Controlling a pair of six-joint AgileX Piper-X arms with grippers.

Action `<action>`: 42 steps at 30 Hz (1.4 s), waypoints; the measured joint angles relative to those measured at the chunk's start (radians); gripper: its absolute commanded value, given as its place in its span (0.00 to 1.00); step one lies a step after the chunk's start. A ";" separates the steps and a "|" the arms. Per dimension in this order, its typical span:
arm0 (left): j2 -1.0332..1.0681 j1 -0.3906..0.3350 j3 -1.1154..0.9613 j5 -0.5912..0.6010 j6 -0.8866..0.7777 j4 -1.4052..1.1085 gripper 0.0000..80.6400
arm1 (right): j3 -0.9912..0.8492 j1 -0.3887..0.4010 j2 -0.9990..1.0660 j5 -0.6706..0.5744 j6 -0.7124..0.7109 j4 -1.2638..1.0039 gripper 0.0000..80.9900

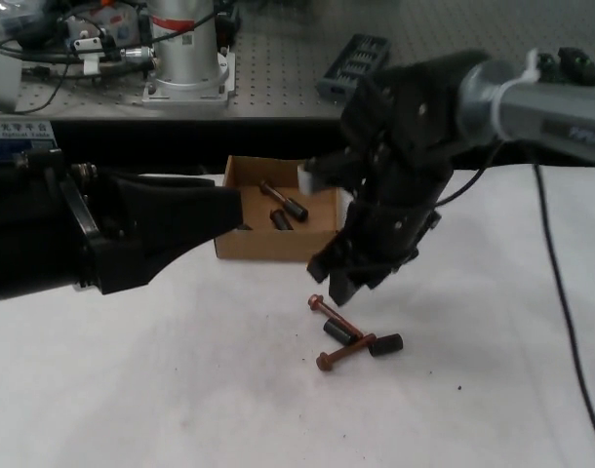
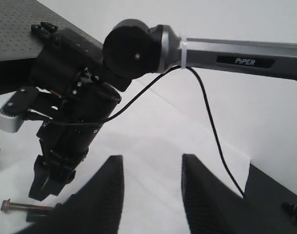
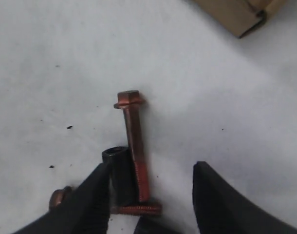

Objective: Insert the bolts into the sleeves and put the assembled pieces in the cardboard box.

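Right gripper (image 3: 152,165) points down over loose parts on the white bench (image 1: 132,390), just in front of the cardboard box (image 1: 278,244). Its jaws are spread wide with nothing between them, and the fingertips hang above the parts without touching.

Between the fingers lies a copper bolt (image 3: 131,141), flat, with its hex head toward the box. A black sleeve (image 3: 118,170) lies alongside its threaded end, touching it but not on it. A second bolt (image 1: 341,353) lies crosswise at the near end of the first. Its head is to the left and its threads run under the first bolt's tip. A second sleeve (image 1: 385,344) lies just right of that bolt's threaded end.

The box sits at centre, far side of the white surface, open top. Two assembled pieces (image 1: 283,210) lie inside, close together toward its right half, and a third piece is mostly hidden at the front left.

Left gripper (image 2: 152,158) is held out from the left side and aimed right, with its tip by the box's left wall. Its fingers are apart and it holds nothing. It is well apart from the loose bolts.
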 measured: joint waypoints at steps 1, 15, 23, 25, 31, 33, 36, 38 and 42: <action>0.000 0.000 0.000 0.000 -0.004 0.000 0.36 | 0.000 0.000 0.012 0.006 0.000 -0.002 0.46; -0.068 0.000 0.000 0.000 -0.022 0.000 0.36 | -0.001 0.030 0.069 0.051 0.016 -0.072 0.42; -0.071 0.000 0.000 0.000 -0.022 0.000 0.36 | -0.001 0.070 0.087 0.052 0.019 -0.072 0.42; -0.071 0.000 0.000 0.000 -0.022 0.000 0.36 | -0.001 0.070 0.087 0.062 0.019 -0.072 0.40; -0.071 0.000 0.000 0.000 -0.027 0.000 0.36 | -0.001 0.065 0.087 0.130 0.019 -0.066 0.07; -0.071 0.000 0.000 0.000 -0.036 0.000 0.36 | -0.001 0.065 0.087 0.130 0.021 -0.058 0.04; -0.071 0.000 0.000 0.000 -0.044 0.000 0.36 | -0.006 0.065 0.087 0.148 0.052 -0.042 0.04; -0.071 0.000 0.000 0.000 -0.045 0.000 0.36 | -0.008 0.065 0.087 0.152 0.106 -0.027 0.04; -0.071 0.000 0.000 0.000 -0.047 0.000 0.36 | -0.008 0.065 0.087 0.136 0.246 0.000 0.04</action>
